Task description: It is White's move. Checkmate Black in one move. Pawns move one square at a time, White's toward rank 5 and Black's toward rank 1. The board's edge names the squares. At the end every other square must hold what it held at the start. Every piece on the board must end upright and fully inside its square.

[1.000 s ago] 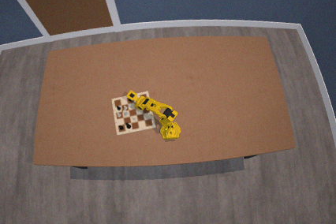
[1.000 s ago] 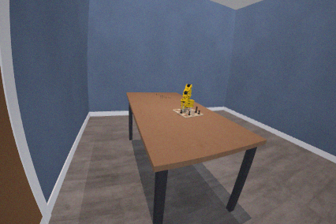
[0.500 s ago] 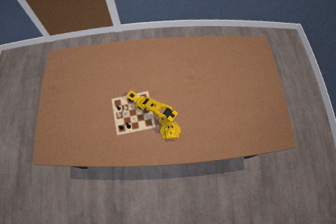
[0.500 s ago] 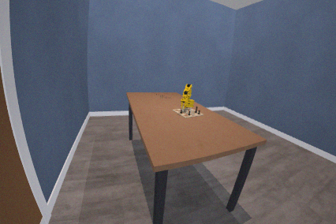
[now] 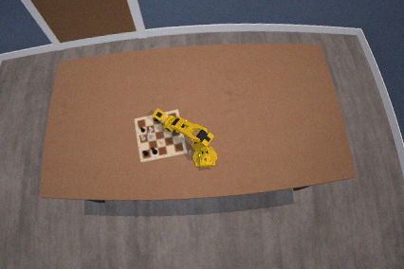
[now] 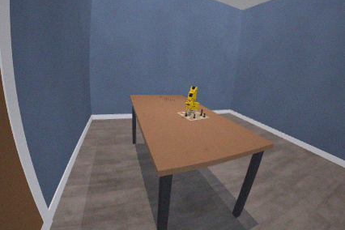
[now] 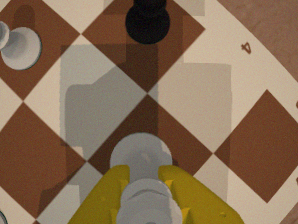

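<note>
In the wrist view my gripper (image 7: 141, 173) is shut on a white chess piece (image 7: 145, 211), its yellow fingers on either side of it. The piece's round base (image 7: 140, 153) shows just over a brown square. A black pawn (image 7: 148, 14) stands upright on a brown square ahead, by the edge label 4. Another white piece (image 7: 20, 47) stands at the left. In the top view the small chessboard (image 5: 140, 157) lies on the table, and my gripper (image 5: 159, 116) reaches over its far side. The board (image 6: 192, 117) and arm (image 6: 192, 98) are tiny in the exterior view.
The arm's base (image 5: 205, 157) stands just right of the board on the brown table (image 5: 266, 108). Several other black and white pieces stand on the board, such as a black one (image 5: 146, 153). A row of small dark things (image 6: 167, 100) lies at the table's far end.
</note>
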